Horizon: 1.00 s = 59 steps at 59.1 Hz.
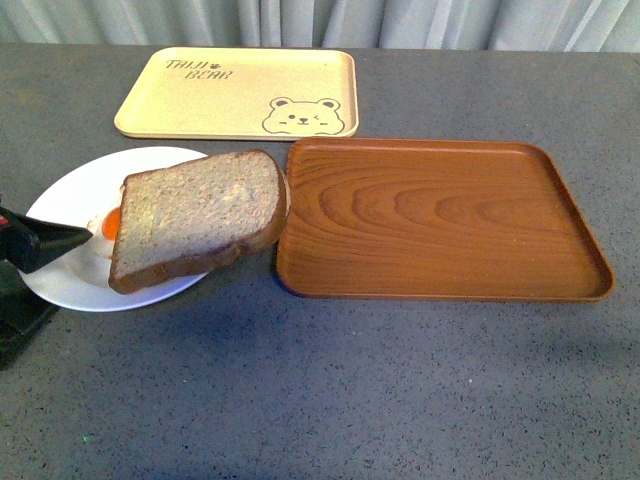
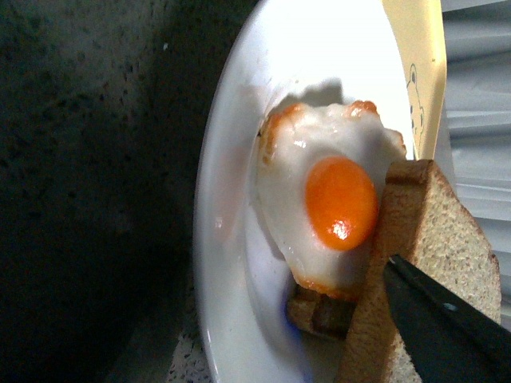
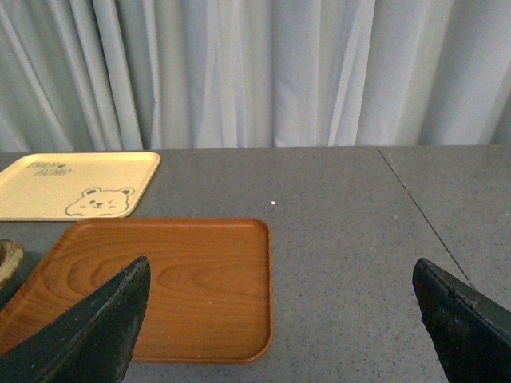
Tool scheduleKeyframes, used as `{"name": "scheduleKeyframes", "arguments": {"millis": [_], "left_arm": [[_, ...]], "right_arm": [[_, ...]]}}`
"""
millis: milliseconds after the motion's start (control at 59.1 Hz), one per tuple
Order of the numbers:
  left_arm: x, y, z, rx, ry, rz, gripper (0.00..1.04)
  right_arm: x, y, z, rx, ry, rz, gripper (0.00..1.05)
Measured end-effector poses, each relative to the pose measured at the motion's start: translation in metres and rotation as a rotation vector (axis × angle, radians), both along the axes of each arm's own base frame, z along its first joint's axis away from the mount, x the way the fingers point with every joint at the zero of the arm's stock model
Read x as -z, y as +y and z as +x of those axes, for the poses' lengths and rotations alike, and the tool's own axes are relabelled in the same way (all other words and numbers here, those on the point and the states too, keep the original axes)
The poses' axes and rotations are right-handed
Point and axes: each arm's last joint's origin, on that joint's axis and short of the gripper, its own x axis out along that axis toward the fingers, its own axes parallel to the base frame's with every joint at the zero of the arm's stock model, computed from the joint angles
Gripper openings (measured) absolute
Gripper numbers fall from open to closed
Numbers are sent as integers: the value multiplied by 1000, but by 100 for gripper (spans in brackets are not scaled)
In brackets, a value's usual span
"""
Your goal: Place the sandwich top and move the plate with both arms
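Note:
The white plate [image 1: 70, 195] sits at the table's left with the sandwich top [image 1: 200, 215], a brown speckled slice, lying tilted over a fried egg [image 1: 110, 222]. Close up, the sandwich top [image 2: 435, 231] leans on the egg [image 2: 335, 199], which rests on a lower slice [image 2: 319, 311] on the plate [image 2: 231, 239]. My left gripper [image 1: 70, 240] is open at the plate's left rim. Only one of its fingers [image 2: 447, 327] shows, in front of the slice. My right gripper [image 3: 279, 267] hangs open and empty above the table, out of the front view.
A brown wooden tray [image 1: 440, 215] lies just right of the plate, a small gap between them. A cream tray with a bear drawing [image 1: 240, 90] lies behind. Curtains close off the far side. Bare grey tabletop [image 3: 359, 239] stretches to the wooden tray's right.

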Motion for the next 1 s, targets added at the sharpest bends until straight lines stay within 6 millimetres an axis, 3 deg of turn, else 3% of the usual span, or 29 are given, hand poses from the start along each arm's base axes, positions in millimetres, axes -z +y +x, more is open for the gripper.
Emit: {"name": "scheduleKeyframes", "arguments": {"millis": [406,778,913,998], "left_arm": [[2,6,-10,-25,7,-78,3],[-13,19,-28,-71,36,-154,2],[-30,20,-21,-84,39,-170,2],[-44,18,-3,-76,27,-170,2]], "right_arm": [[0,0,0,0,0,0,96],[0,0,0,0,0,0,96],[0,0,0,0,0,0,96],[0,0,0,0,0,0,96]]}}
